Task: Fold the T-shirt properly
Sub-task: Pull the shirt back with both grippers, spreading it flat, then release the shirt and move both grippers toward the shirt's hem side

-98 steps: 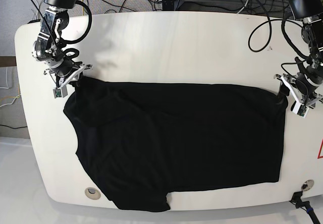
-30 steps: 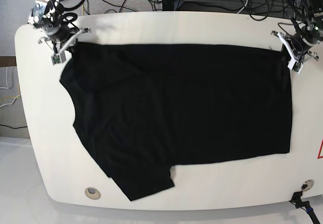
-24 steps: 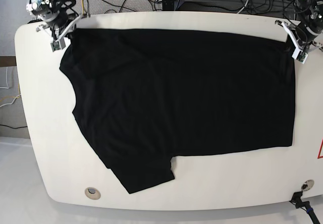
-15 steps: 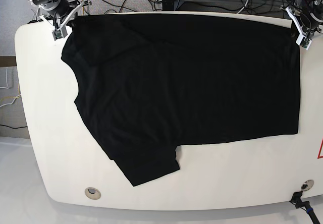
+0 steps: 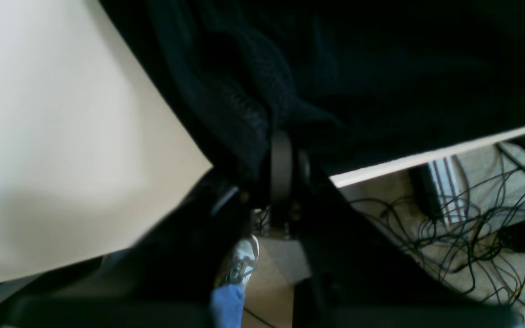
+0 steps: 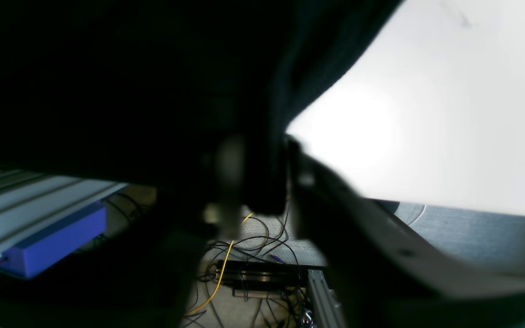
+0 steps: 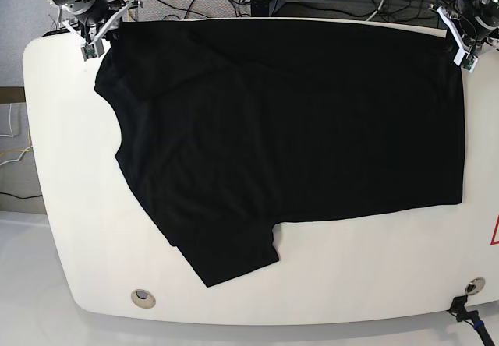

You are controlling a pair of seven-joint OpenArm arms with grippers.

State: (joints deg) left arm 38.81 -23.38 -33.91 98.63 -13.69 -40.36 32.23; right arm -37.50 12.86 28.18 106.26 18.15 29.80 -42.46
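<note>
Base view: I have dragged the T-shirt (image 7: 288, 120) flat up to the bench's (image 7: 70, 206) far edge.
Left fingers (image 7: 460, 38) and right fingers (image 7: 97, 28) pinch its far corners; spreading looks finished, folding comes next.

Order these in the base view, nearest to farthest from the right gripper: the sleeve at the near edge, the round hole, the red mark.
From the right gripper:
1. Sleeve, near edge, middle-left.
2. Round hole, near-left corner, only slightly farther.
3. Red mark, opposite edge.
</note>
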